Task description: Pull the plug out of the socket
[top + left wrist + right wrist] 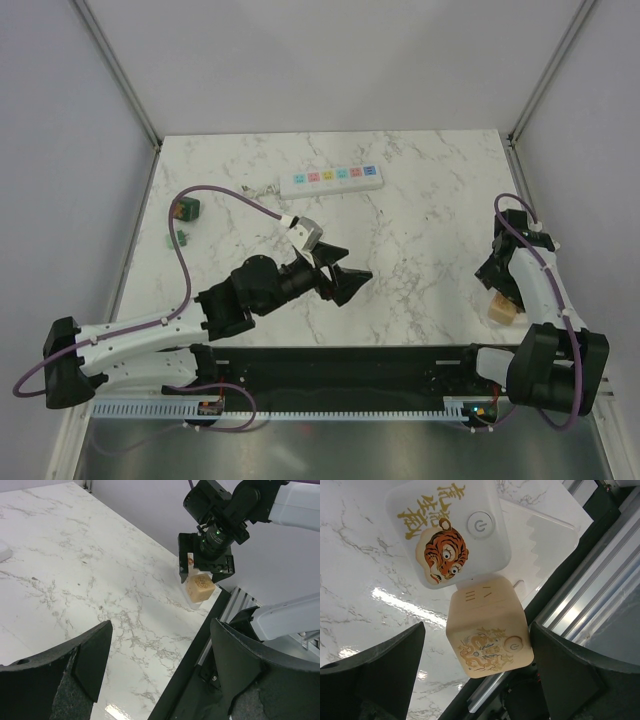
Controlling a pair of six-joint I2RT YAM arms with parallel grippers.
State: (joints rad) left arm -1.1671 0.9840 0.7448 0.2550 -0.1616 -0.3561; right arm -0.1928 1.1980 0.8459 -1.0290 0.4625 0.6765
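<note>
The socket point(330, 178), a long white power strip with pastel outlets, lies at the far middle of the table with nothing plugged into it. The plug point(185, 210), a dark green cube with an orange mark, sits on the table at the far left, apart from the socket. My left gripper point(352, 268) is open and empty over the middle of the table; its wrist view point(161, 626) shows marble and, farther off, my right gripper between the fingers. My right gripper point(497, 282) is open at the right edge, its fingers either side of a tan cube point(487, 630).
A small bright-green block point(183, 238) lies just in front of the plug. A white cube with a tiger picture point(447, 530) stands against the tan dragon cube point(502, 311) near the table's front right edge. The black front rail point(340, 365) runs along the near side.
</note>
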